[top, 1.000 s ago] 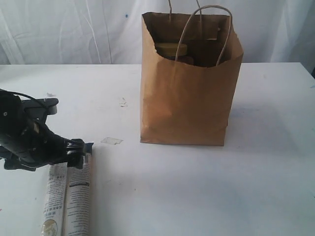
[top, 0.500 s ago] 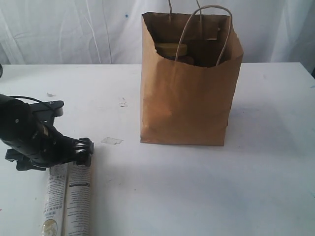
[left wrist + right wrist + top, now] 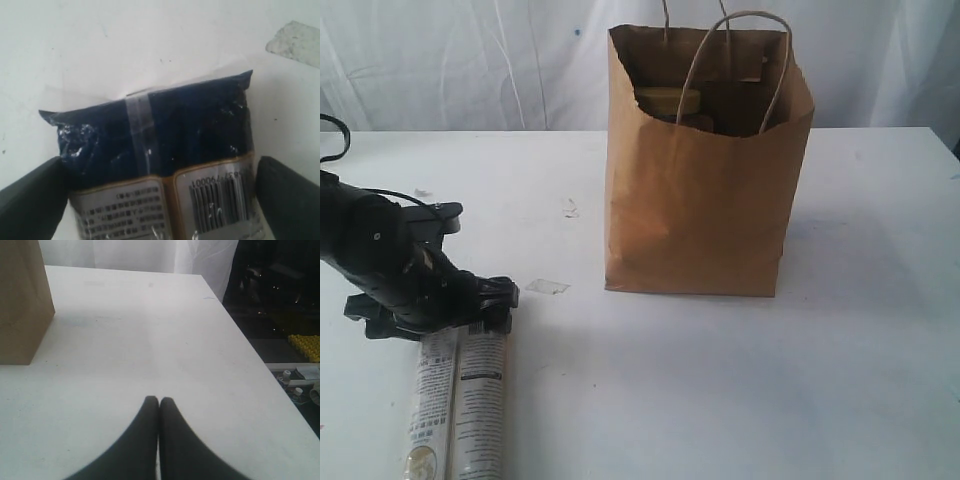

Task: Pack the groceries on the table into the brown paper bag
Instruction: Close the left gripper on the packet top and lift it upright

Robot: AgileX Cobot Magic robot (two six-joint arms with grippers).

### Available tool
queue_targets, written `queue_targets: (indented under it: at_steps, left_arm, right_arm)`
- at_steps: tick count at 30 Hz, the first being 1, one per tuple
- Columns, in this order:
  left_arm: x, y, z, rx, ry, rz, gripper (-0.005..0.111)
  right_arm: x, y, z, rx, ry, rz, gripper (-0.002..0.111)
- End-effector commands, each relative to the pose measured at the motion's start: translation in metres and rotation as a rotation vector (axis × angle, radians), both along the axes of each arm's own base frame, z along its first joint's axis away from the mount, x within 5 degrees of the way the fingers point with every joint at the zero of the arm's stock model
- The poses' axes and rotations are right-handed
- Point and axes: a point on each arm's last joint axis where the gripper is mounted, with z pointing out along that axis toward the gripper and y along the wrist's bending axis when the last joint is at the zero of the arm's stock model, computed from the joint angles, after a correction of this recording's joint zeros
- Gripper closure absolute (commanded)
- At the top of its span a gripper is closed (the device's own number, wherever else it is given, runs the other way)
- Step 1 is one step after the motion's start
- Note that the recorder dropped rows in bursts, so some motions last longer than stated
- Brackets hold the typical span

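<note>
Exterior view: the tall brown kraft paper bag (image 3: 705,210) stands upright at the middle of the plain white bench (image 3: 750,390). A yellow lid (image 3: 668,100) shows inside its mouth, and no other view shows this.
Long printed packet (image 3: 460,400): lies flat on the bench at the left front, well apart from the bag. The left claw (image 3: 435,322) covers its far end here.
Left wrist view: shows that covered end as dark blue wrap above a barcode label (image 3: 220,200).
Left claw: released, with black fingers (image 3: 30,200) spread either side of the packet's end. Contact cannot be told.
Right claw (image 3: 159,402): seen only in the right wrist view. It is clenched, tips pressed together, grasping nothing, over bare bench well away from the bag.
</note>
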Motion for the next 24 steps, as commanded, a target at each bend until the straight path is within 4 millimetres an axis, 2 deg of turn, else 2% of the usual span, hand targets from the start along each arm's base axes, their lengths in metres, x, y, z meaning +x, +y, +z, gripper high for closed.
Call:
queue_targets:
  at_steps: [1,2,3,4,6,11,15,19,24]
  left_arm:
    - [-0.010,0.003,-0.020,0.056,0.140,0.009,0.023]
    - [-0.012,0.004,-0.020,0.066,0.160,0.010,0.033]
    - [-0.014,0.005,-0.020,0.077,0.184,0.010,0.052]
    - [-0.014,0.005,-0.018,0.095,0.205,-0.017,0.079]
    - [-0.013,0.005,-0.015,0.127,0.223,-0.084,0.106]
    - [-0.007,0.008,-0.002,0.245,0.260,-0.222,0.106]
    - [-0.003,0.018,0.018,0.411,0.354,-0.310,0.107]
    - [0.003,0.027,0.059,0.536,0.336,-0.324,0.107]
    - [0.005,0.024,0.132,0.470,0.128,-0.336,0.107]
  right_arm:
    - [0.000,0.000,0.000,-0.007,-0.005,-0.001,0.108]
    - [0.000,0.000,0.000,-0.007,-0.005,-0.001,0.108]
    - [0.000,0.000,0.000,-0.007,-0.005,-0.001,0.108]
    - [0.000,0.000,0.000,-0.007,-0.005,-0.001,0.108]
    - [0.000,0.000,0.000,-0.007,-0.005,-0.001,0.108]
    - [0.000,0.000,0.000,-0.007,-0.005,-0.001,0.108]
    - [0.000,0.000,0.000,-0.007,-0.005,-0.001,0.108]
    - [0.000,0.000,0.000,-0.007,-0.005,-0.001,0.108]
    - [0.000,0.000,0.000,-0.007,-0.005,-0.001,0.108]
